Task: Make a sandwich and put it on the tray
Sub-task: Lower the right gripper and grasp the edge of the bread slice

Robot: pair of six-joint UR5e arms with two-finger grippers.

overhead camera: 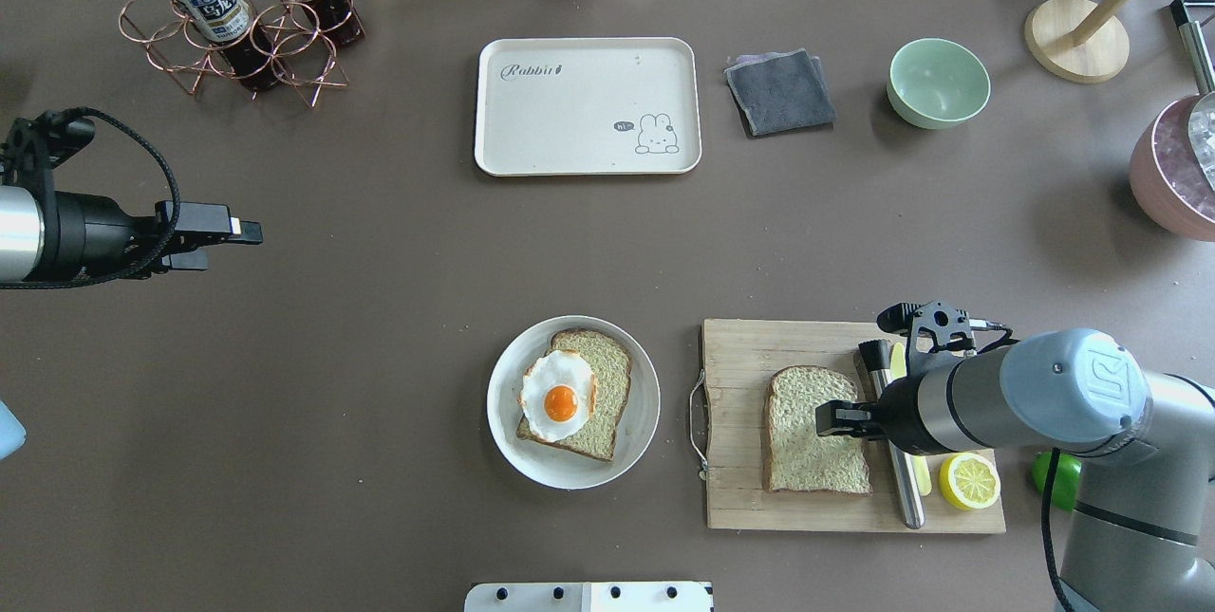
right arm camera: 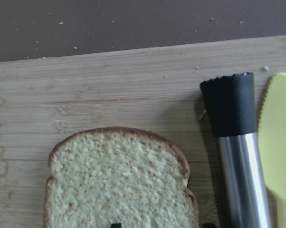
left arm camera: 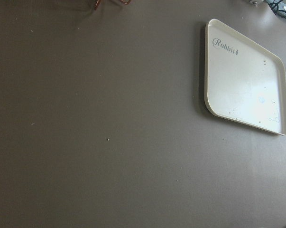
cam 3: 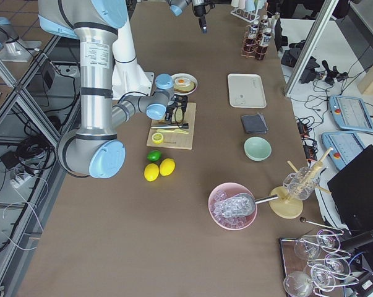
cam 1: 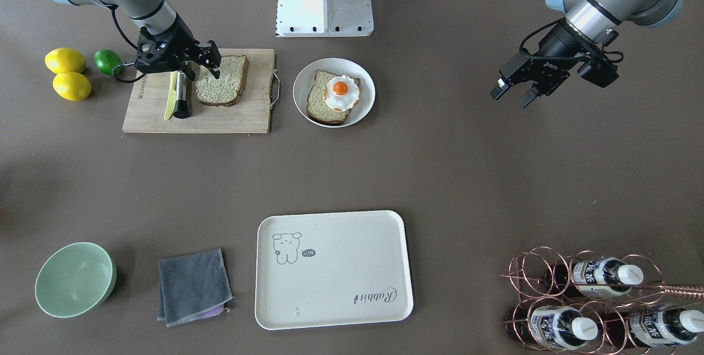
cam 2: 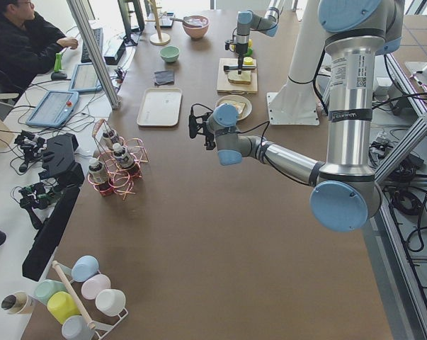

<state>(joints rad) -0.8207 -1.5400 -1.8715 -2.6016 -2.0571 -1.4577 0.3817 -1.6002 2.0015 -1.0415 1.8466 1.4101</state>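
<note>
One bread slice (cam 1: 223, 82) lies on the wooden cutting board (cam 1: 231, 121); it also shows in the overhead view (overhead camera: 816, 446) and the right wrist view (right arm camera: 119, 180). A second slice (cam 1: 320, 107) lies in the round white plate (cam 1: 301, 77) with the fried egg (cam 1: 341, 92) on top. The cream tray (cam 1: 341, 283) is empty at the table's far side and also shows in the left wrist view (left arm camera: 242, 90). My right gripper (cam 1: 203, 71) is open, just above the board slice's edge. My left gripper (cam 1: 512, 96) is open and empty, hovering over bare table.
A yellow knife (cam 1: 170, 103) and a steel-handled tool (cam 1: 181, 99) lie on the board beside the slice. Two lemons (cam 1: 65, 60) and a lime (cam 1: 107, 60) sit beyond it. A green bowl (cam 1: 74, 279), grey cloth (cam 1: 192, 286) and bottle rack (cam 1: 594, 300) flank the tray.
</note>
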